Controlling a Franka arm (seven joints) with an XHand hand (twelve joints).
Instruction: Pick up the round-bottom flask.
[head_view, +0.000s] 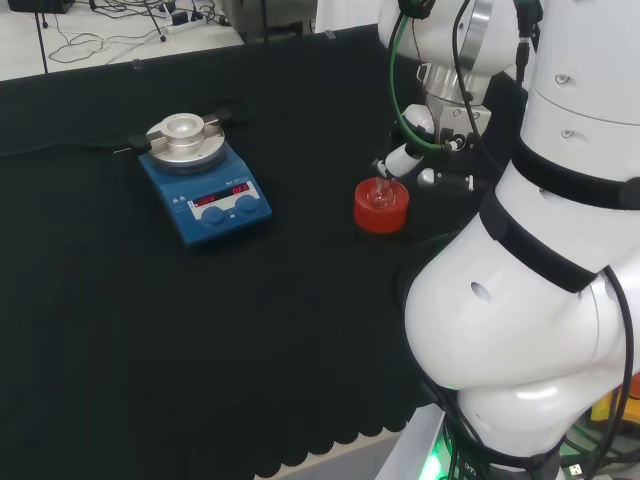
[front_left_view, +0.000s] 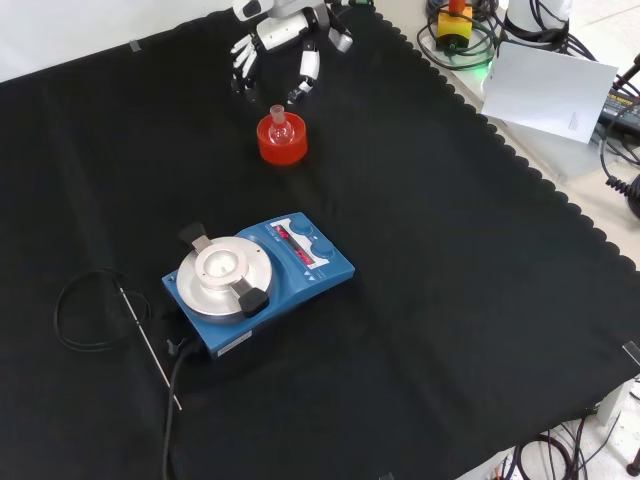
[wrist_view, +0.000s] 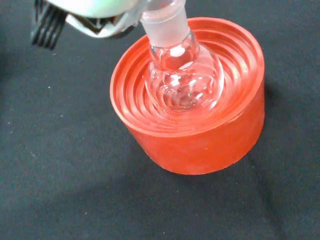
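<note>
A small clear round-bottom flask (front_left_view: 278, 122) sits upright in a red ribbed stand (front_left_view: 283, 146) on the black cloth. In the front view the hand (front_left_view: 278, 38) hovers just beyond the flask, and its spread fingers (front_left_view: 308, 70) hang down on either side without touching the glass. The head view shows the flask (head_view: 381, 191) in the stand (head_view: 381, 210) with a white finger (head_view: 398, 160) close above its neck. In the wrist view the flask (wrist_view: 184, 75) rests in the stand (wrist_view: 200, 135) and a blurred part of the hand (wrist_view: 95, 14) lies near its neck. The hand is open and holds nothing.
A blue hotplate stirrer with a round silver top (front_left_view: 255, 275) stands nearer the camera in the front view, and to the left (head_view: 205, 180) in the head view. A black cable and thin probe (front_left_view: 90, 310) lie beside it. A white sheet (front_left_view: 550, 90) lies off the cloth's scalloped edge.
</note>
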